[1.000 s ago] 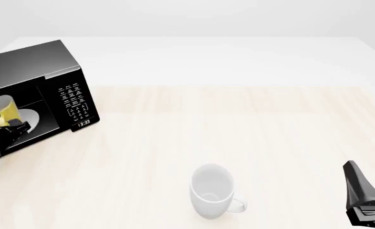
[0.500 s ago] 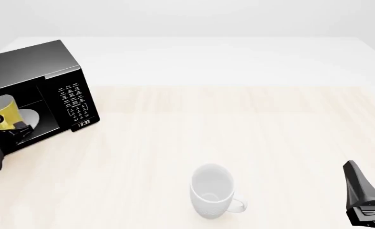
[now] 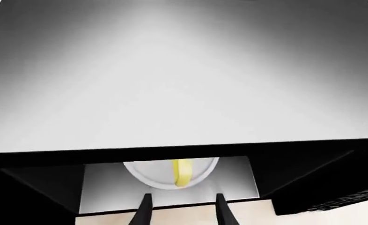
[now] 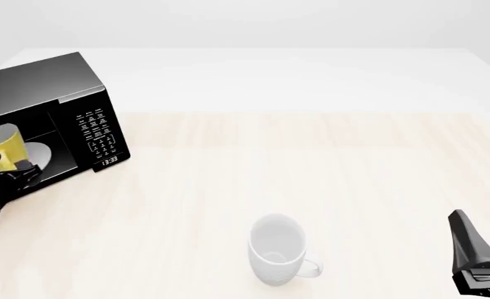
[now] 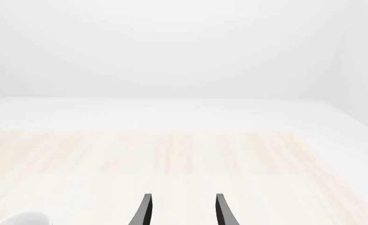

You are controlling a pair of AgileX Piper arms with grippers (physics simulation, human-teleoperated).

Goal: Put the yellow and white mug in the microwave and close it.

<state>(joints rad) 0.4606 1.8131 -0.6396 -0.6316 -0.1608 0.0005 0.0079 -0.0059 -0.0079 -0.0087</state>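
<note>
The black microwave [image 4: 83, 99] stands at the table's far left with its cavity open. The yellow and white mug [image 4: 8, 146] stands inside on the round white turntable plate [image 4: 38, 151]. My left gripper [image 4: 19, 172] is open and empty just outside the cavity's front, apart from the mug. The left wrist view looks over the microwave's top [image 3: 184, 70] into the cavity, where the mug's yellow handle [image 3: 182, 172] shows beyond the spread fingertips [image 3: 144, 211]. My right gripper [image 4: 488, 246] is open and empty at the near right edge. The microwave door is out of view.
An all-white mug [image 4: 276, 249] stands upright at the near middle of the table, handle to the right; its rim shows at the edge of the right wrist view [image 5: 21, 219]. The microwave keypad [image 4: 95, 134] faces the table's middle.
My left gripper has let go of the yellow and white mug and drawn back out of the cavity toward the near side. The mug stays inside. The right arm has not moved.
</note>
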